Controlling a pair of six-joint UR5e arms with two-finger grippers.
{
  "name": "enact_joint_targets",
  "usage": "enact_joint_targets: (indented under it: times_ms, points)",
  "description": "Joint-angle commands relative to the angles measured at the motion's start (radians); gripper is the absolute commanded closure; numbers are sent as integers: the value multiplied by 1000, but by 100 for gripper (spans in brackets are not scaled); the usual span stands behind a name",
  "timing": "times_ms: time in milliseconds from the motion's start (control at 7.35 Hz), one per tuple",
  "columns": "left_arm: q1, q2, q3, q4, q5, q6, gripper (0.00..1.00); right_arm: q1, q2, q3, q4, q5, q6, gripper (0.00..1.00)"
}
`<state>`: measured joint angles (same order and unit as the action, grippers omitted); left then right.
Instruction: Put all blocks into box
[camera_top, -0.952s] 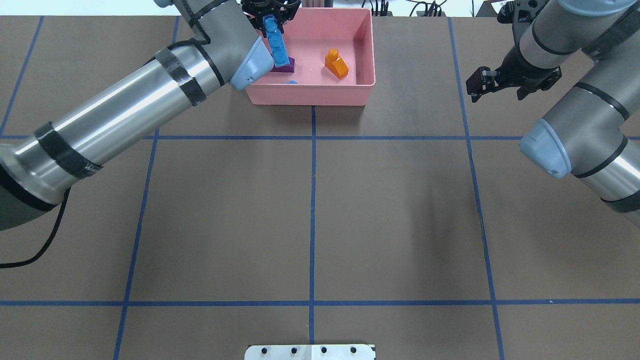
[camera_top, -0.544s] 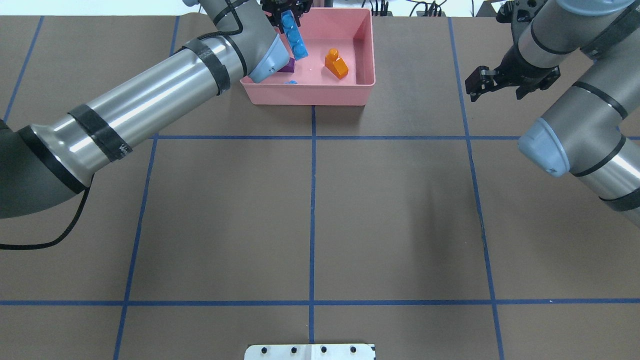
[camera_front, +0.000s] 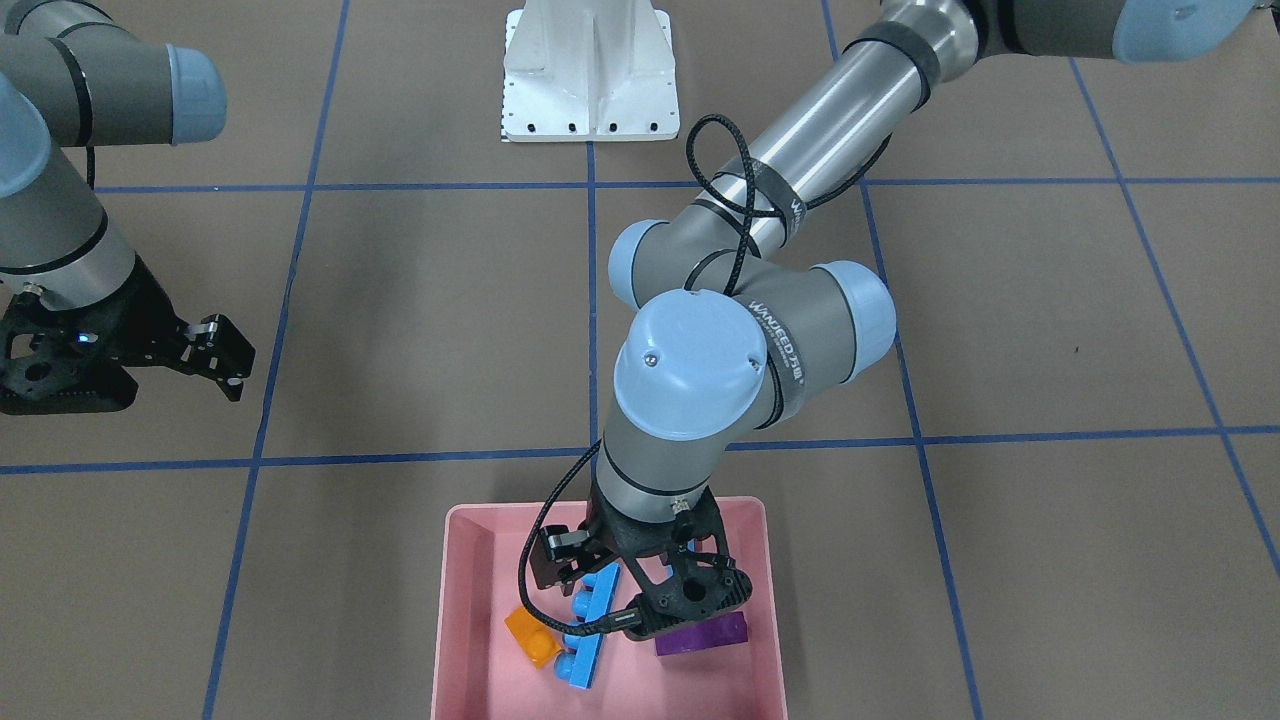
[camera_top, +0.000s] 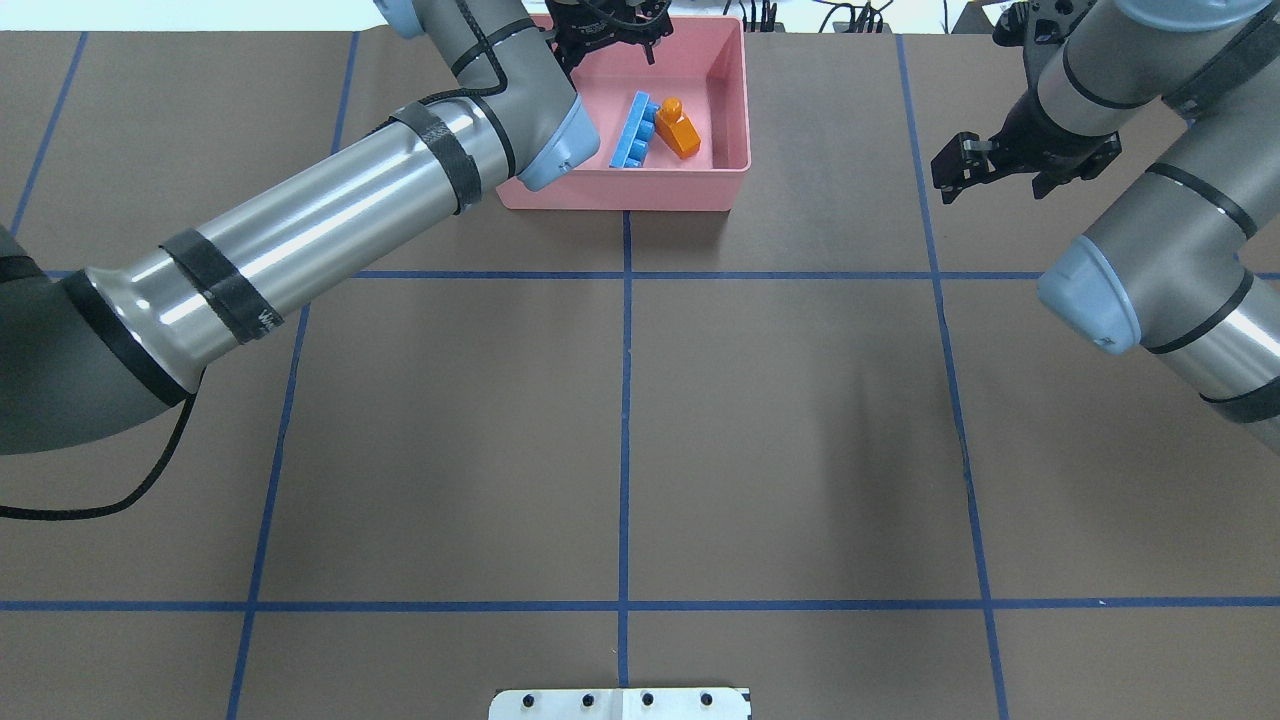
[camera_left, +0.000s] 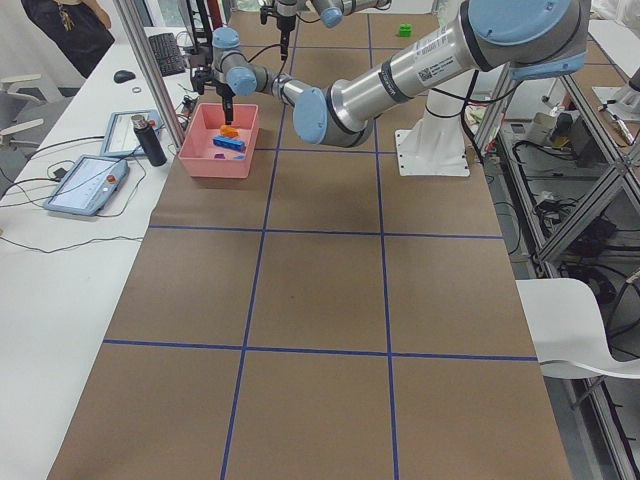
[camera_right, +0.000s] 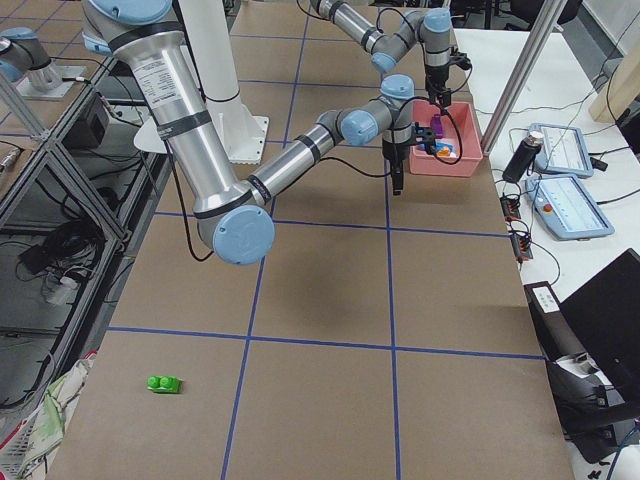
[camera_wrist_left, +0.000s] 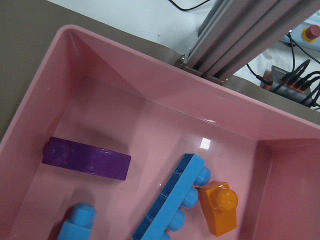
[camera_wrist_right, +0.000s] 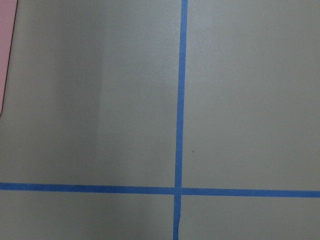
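The left wrist view shows the pink box holding purple, long blue, orange and small blue blocks, the exterior right view shows the green block at lower left, the left claw is wide and empty, and I cannot tell about the right claw.

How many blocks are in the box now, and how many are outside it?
4 in the box: purple block, long blue block, orange block touching it, small blue block. 1 outside: green block on the table, far from the box. None seems hidden.
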<state>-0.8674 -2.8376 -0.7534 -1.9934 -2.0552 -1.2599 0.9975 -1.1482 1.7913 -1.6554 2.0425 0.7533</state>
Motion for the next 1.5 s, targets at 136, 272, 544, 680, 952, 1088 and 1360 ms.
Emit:
enact_joint_targets:
  times_ms: [136, 272, 544, 680, 952, 1088, 1360]
  points:
    - [-82, 185, -373, 487, -72, 485, 0, 38, -181, 122, 0, 4, -101, 0]
    - [-126, 257, -467, 589, -72, 652, 0, 55, -279, 196, 0, 4, -145, 0]
    - [-239, 445, -569, 596, -77, 942, 0, 85, -468, 310, 11, 31, -236, 0]
    - [-307, 498, -567, 599, -77, 1103, 0, 101, -584, 339, 76, 45, -279, 0]
    - [-430, 616, -566, 585, -135, 1328, 0, 142, -868, 309, 434, 120, -293, 0]
    - [-450, 665, -566, 562, -166, 1397, 0, 188, -975, 259, 585, 180, -304, 0]
    - [-453, 817, -569, 382, -164, 1387, 0, 292, -1157, 87, 925, 264, -394, 0]
